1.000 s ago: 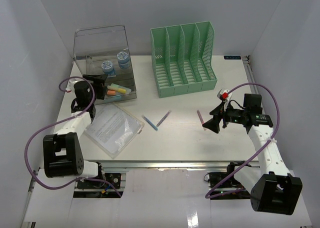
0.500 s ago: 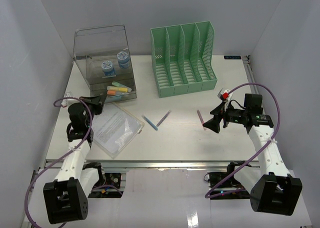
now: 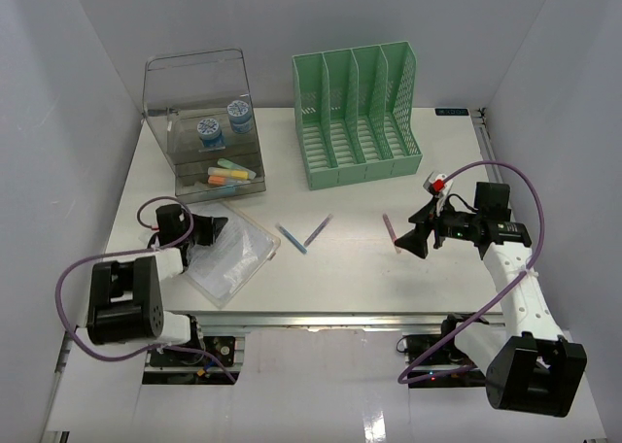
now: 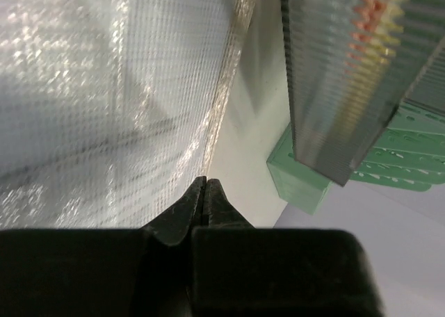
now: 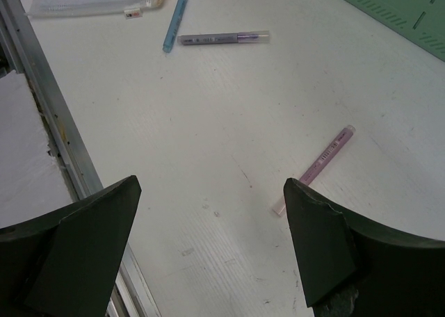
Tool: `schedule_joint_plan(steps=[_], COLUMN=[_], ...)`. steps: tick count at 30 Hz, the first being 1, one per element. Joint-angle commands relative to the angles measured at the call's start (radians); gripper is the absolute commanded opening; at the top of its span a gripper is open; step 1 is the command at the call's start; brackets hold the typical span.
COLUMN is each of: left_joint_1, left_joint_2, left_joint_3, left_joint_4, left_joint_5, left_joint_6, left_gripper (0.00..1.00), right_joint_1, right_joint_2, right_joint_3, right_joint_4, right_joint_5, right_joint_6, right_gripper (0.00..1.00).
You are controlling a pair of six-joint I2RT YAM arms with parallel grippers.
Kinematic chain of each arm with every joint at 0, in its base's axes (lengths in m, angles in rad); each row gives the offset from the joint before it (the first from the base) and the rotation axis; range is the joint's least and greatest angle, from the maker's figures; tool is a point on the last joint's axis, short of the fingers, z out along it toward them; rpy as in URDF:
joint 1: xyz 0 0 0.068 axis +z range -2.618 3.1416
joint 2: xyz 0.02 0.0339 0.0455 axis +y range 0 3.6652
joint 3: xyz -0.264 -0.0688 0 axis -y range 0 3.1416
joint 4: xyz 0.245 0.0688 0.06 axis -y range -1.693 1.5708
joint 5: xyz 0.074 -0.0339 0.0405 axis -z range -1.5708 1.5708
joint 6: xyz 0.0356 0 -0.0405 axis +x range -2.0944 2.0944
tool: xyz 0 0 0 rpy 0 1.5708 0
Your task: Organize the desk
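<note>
The desk [image 3: 360, 278] carries a pouch [image 3: 231, 254], three pens [image 3: 291, 239], rack [image 3: 358, 113] and drawer box [image 3: 209, 122].

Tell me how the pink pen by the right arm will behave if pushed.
The pen looks like a slim round tube lying flat on the smooth desk, so a sideways nudge would probably roll it. It seems light and stiff, likely sliding easily if pushed along its length.

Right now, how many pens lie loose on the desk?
3. A blue pen and a grey pen lie close together right of the mesh pouch; a pink pen lies near the right fingers. The pouch could hide more.
</note>
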Motion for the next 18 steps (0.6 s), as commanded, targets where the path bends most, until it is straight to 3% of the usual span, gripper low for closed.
schedule_joint_plan(steps=[1,8,14,18], left_joint_1=[0.001,0.001,0.003,0.003], left_joint_2=[0.097,0.196,0.303,0.351], left_joint_3=[0.138,0.326,0.451,0.514], left_joint_4=[0.12,0.056,0.03,0.025], left_joint_5=[0.037,0.022,0.032,0.045], left_joint_6=[-0.01,0.006,0.01,0.006], left_gripper=[0.08,0.12,0.44,0.52], right_joint_1=[-0.018,-0.022,-0.025,-0.031], right_joint_2=[0.004,0.011,0.005,-0.003], right_joint_3=[-0.006,-0.003,-0.005,-0.006], right_joint_4=[0.018,0.018,0.016,0.016], right_joint_5=[-0.013,-0.009,-0.006,-0.009], right_joint_6=[-0.005,-0.006,-0.007,-0.007], right_gripper=[0.9,0.9,0.9,0.9])
